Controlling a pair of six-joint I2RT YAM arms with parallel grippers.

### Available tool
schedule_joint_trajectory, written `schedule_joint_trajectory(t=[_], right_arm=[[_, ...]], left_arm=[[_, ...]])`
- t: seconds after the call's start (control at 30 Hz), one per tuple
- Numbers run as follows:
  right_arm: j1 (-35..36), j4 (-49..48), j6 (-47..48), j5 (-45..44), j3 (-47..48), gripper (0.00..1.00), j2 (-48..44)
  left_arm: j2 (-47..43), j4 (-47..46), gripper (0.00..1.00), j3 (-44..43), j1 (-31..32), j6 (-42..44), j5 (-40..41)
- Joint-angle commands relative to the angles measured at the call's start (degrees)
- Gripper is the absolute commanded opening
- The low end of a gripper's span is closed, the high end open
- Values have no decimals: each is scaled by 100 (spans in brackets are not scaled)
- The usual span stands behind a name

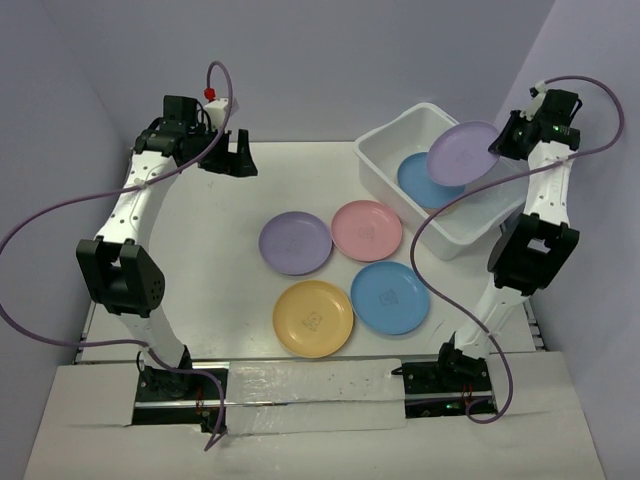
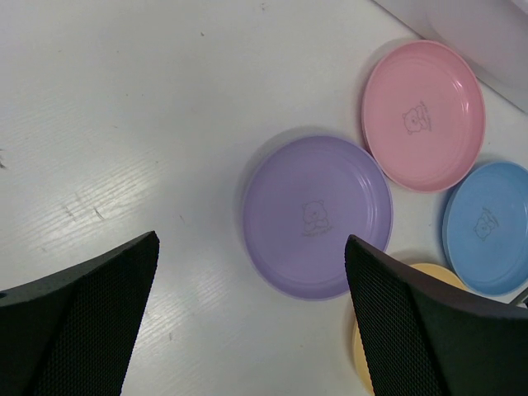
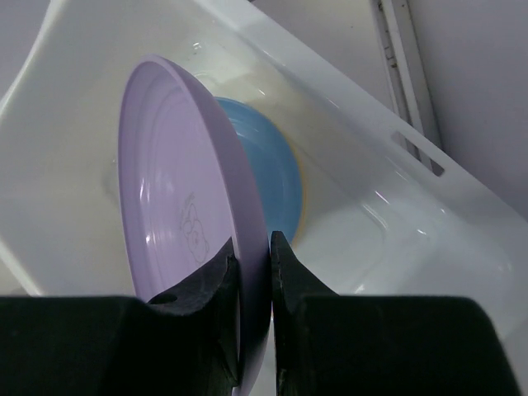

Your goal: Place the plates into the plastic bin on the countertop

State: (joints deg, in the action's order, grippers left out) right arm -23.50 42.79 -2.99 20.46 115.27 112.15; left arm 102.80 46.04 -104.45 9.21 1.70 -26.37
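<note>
My right gripper is shut on the rim of a light purple plate, held tilted above the plastic bin. In the right wrist view the gripper pinches that plate over a blue plate lying in the bin, with a yellow edge under it. On the countertop lie a purple plate, a pink plate, a blue plate and a yellow plate. My left gripper is open and empty at the far left, high above the countertop; its view shows the purple plate.
The bin stands at the far right, angled to the table edge. Purple cables loop from both arms. A low rim borders the countertop on the right. In the left wrist view the pink plate and blue plate lie beyond the purple one.
</note>
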Motion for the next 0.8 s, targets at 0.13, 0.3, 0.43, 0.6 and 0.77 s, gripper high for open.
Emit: schedule_joint_trajectory(t=[0.13, 0.3, 0.43, 0.6, 0.77], right_arm=[[309, -178, -77, 337, 741, 0, 939], [408, -166, -35, 131, 716, 66, 1215], [543, -51, 34, 278, 894, 96, 991], [1249, 115, 790, 555, 962, 96, 344], [2707, 699, 2112, 1246, 887, 98, 6]], left_arm=[[-66, 17, 99, -320, -42, -12, 215], [-109, 12, 99, -247, -42, -5, 313], [-169, -19, 99, -79, -42, 29, 387], [-199, -104, 99, 56, -58, 39, 282], [-164, 102, 99, -1, -151, 425, -386]])
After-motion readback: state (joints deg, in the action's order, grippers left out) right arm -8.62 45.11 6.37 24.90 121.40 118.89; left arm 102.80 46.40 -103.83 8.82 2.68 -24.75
